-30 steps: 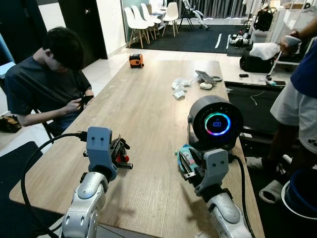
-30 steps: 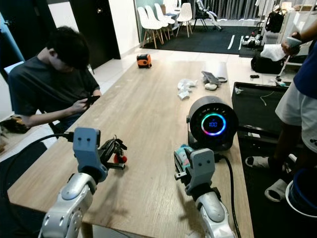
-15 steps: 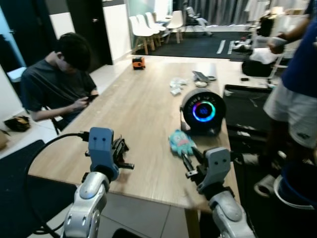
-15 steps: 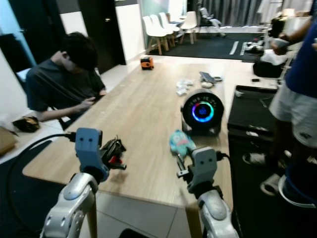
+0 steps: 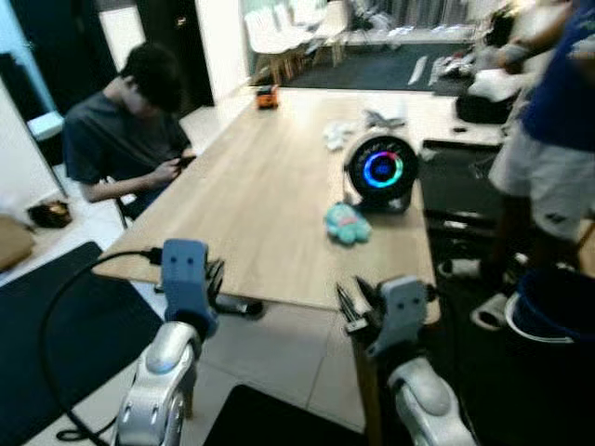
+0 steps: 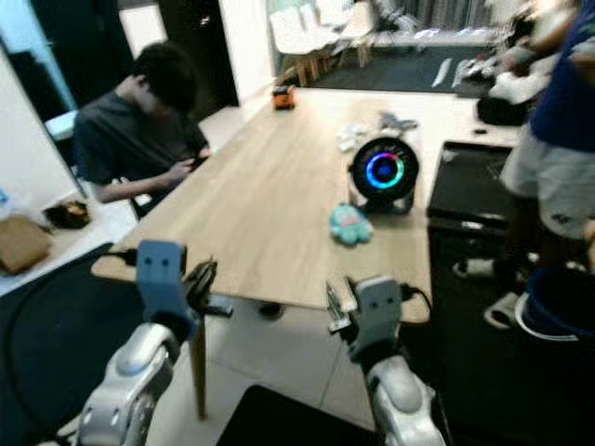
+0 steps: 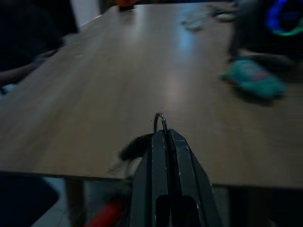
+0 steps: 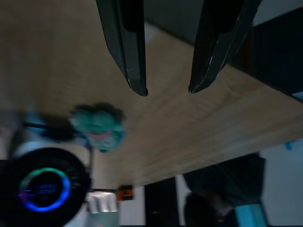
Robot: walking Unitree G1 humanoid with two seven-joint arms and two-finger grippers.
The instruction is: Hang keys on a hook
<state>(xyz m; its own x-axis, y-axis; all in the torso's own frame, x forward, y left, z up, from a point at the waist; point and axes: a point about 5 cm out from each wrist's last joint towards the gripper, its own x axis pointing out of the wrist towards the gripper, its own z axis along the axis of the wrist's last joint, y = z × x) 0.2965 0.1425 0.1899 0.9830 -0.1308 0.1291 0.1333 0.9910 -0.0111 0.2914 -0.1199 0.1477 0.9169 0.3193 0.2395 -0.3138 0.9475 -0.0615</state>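
Left wrist view: our left gripper (image 7: pixel 163 137) has its two black fingers pressed together on a thin metal key ring (image 7: pixel 160 122), with dark keys and a red tag (image 7: pixel 106 213) hanging below, off the near edge of the long wooden table (image 5: pixel 270 204).
Right gripper: our right gripper (image 8: pixel 165 90) hangs with fingers apart, empty, by the table's near right corner.
Table: a teal plush toy (image 5: pixel 347 223) and a round black speaker with a glowing ring (image 5: pixel 381 172) sit toward the right edge.
Progress: we judge pickup done; no hook is visible yet, so finding it and hanging remain.

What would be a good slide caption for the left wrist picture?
Left gripper shut on a key ring, looking across a wooden table toward a teal plush toy.
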